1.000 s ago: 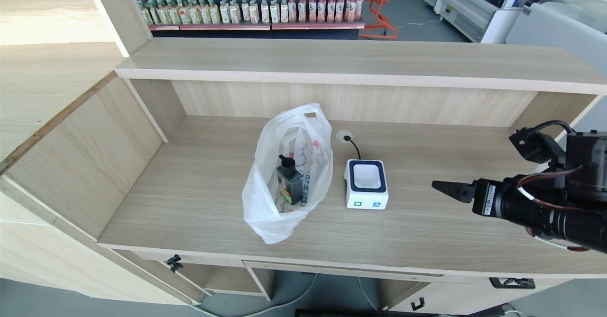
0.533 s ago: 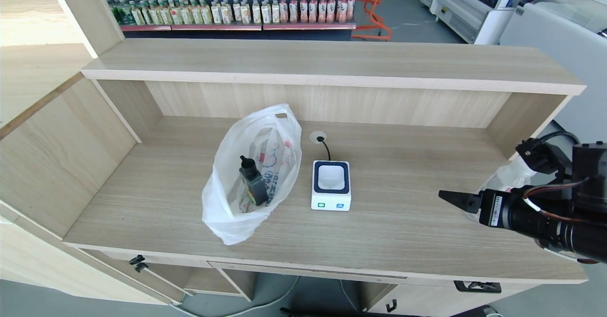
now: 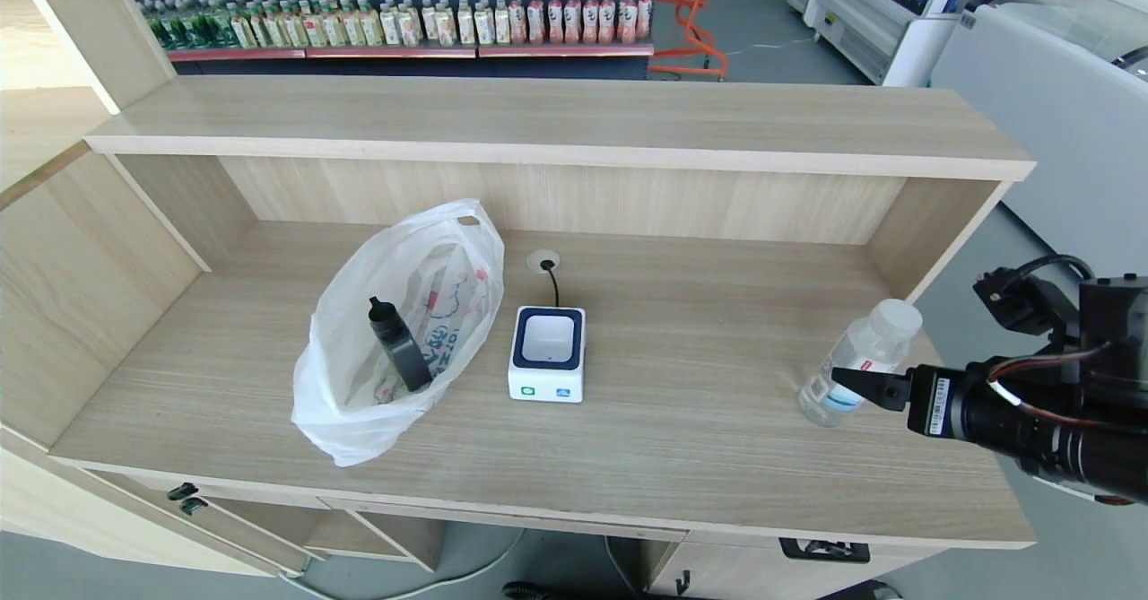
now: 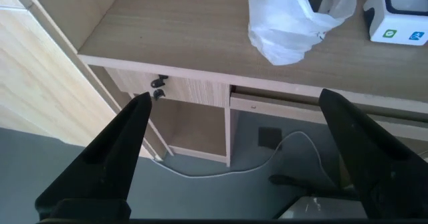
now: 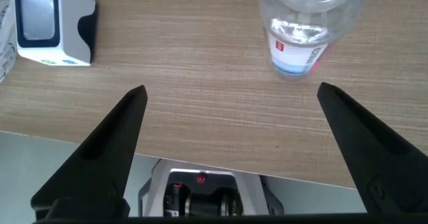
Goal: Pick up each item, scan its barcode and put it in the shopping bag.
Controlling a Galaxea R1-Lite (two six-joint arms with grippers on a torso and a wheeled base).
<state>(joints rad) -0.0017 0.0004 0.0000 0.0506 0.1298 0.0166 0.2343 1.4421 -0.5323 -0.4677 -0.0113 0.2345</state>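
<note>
Counter: one pale wooden counter [image 3: 700, 439] is carrying everything; a raised ledge is running along its back edge.
Shopping bag: one white plastic shopping bag [image 3: 336, 412] is sitting left of the middle of the surface, its mouth gaping open and its bottom reaching close to the front edge.
In the bag: one dark bottle [image 3: 399, 349] with a black cap is leaning inside, with printed packaging behind it; I cannot count those packs.
Scanner: one white scanner [image 3: 548, 353] with a dark-framed window is sitting near the middle of the surface, just beside the bag. Its one black cable is running to a hole [image 3: 543, 262] near the back edge.
Clear bottle: one clear bottle [image 3: 856, 362] with a pale cap is standing upright near the right edge, well apart from the scanner.
Right gripper: the right gripper [image 5: 231, 97] is hovering by the right edge with its fingers spread wide, gripping nothing; the clear bottle is standing just beyond the fingertips.
Left gripper: the left gripper [image 4: 234, 100] is hanging off the counter, out past the front edge, its fingers also spread wide around nothing.
</note>
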